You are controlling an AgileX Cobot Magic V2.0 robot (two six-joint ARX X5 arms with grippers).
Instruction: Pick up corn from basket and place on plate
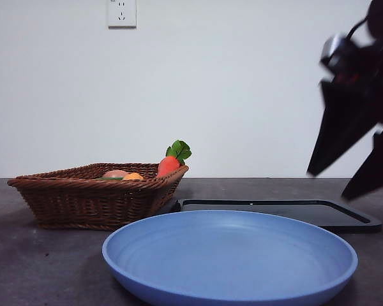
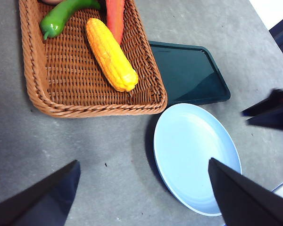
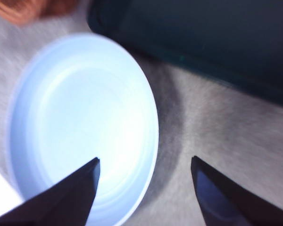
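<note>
Corn (image 2: 111, 54), a glossy orange-yellow cob, lies in the brown woven wicker basket (image 2: 35, 70) beside a green pepper (image 2: 61, 16) and red carrot toy (image 2: 115, 18). Left gripper (image 2: 144, 197) and right gripper (image 3: 144, 188) both hang wide apart, holding nothing, the right above the round blue plate (image 3: 52, 94) beside the flat black tray (image 3: 203, 42).

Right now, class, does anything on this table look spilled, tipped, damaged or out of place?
Nothing stands out. The long yellow corn cob lies flat inside the brown woven wicker basket, and the wide round blue plate sits level and bare beside the flat black tray.
</note>
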